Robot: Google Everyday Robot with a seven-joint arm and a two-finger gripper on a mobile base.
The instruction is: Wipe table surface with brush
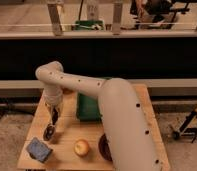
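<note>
A: What is the largest thing here?

B: The worktop (67,117), a tan plank surface, with the white arm (112,107) sweeping across it from the lower right to the left side. A green tray (86,107) lies at its middle, partly hidden behind the arm.

A: And the smaller things?

B: A blue-grey sponge block (39,149) near the front left corner, an apple (81,147) right of it, and a dark round cup (104,148) tucked against the arm.

A: Where is the end effector?

B: The end effector (54,114) hangs over the left part of the worktop, pointing down. Its fingers run down from it — dark, slim, their tips well above the wood. Whether the fingers are clamped on anything I cannot tell.

A: Which step is that?

B: I judge no wiping just now — gripper still, well above the surface.

A: And the next move?

B: Probably taking up the brush, if it is not already held, then a steady drag along bare wood, with light pressure, steering clear of the sponge block and the tray's edge.
</note>
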